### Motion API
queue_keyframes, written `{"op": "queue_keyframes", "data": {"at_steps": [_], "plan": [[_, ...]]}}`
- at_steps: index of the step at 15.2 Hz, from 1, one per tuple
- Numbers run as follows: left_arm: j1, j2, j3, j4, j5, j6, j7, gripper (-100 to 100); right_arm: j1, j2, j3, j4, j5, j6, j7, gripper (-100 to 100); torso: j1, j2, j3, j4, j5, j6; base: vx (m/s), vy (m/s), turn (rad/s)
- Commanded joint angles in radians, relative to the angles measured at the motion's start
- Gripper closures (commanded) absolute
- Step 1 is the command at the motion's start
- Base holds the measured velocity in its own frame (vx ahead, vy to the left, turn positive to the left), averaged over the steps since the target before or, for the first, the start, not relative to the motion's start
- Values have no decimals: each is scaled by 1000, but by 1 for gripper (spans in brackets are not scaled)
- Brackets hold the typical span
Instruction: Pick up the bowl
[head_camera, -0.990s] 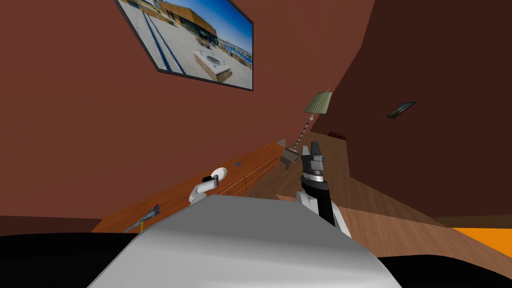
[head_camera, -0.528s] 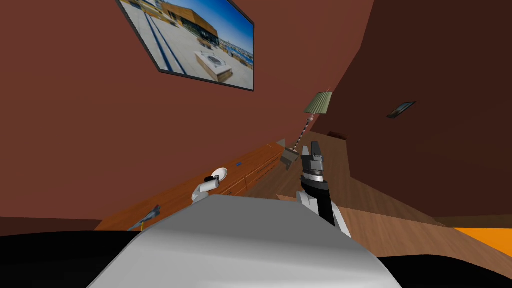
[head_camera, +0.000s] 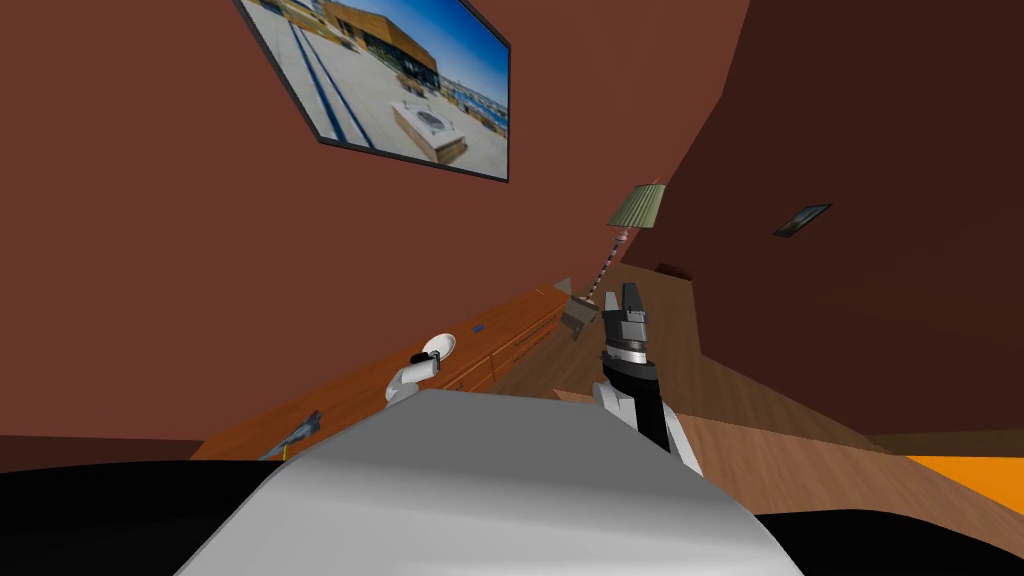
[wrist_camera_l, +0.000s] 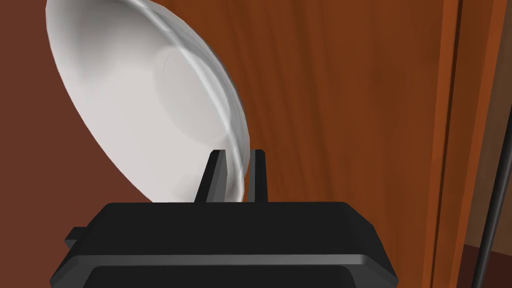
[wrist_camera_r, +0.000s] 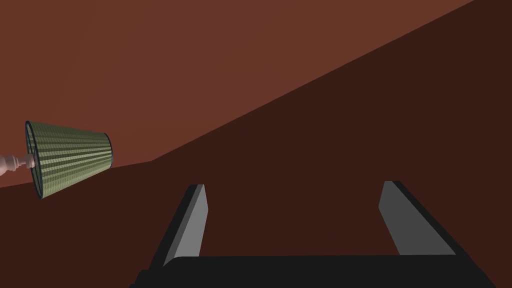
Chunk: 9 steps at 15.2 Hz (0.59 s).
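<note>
Head view shows you the long wooden cabinet (head_camera: 505, 318); above it the white bowl (wrist_camera_l: 150, 100) stands on edge, hollow turned sideways, apparently clear of the top. Your left gripper (wrist_camera_l: 237, 154) pinches its rim; right gripper (wrist_camera_r: 295, 186) gapes empty.

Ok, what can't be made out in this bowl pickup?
- Left wrist view: bowl far rim cut off by the picture edge; near rim hidden behind the dark body of the left end effector.
- Head view: whether the bowl clears the sideboard; too small.
- Head view: small blue thing on the sideboard; too small to identify.
</note>
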Motion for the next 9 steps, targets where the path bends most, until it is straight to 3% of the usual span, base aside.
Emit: {"op": "queue_keyframes", "data": {"at_steps": [1, 8, 9], "plan": [[14, 0, 1, -31, 10, 19, -9, 100, 0, 0, 0, 0, 0, 0, 0, 0, 0, 0, 0, 0, 0, 0, 0, -13, -2], [61, -3, 5, -140, 38, 87, -34, 100, 0, 0, 0, 0, 0, 0, 0, 0, -3, 2, 1, 1, -1, 0, -8, -28, 4], [53, -2, 4, -123, 34, 75, -29, 100, 0, 0, 0, 0, 0, 0, 0, 0, -3, 2, 1, 1, -1, 0, -5, -14, 4]]}}
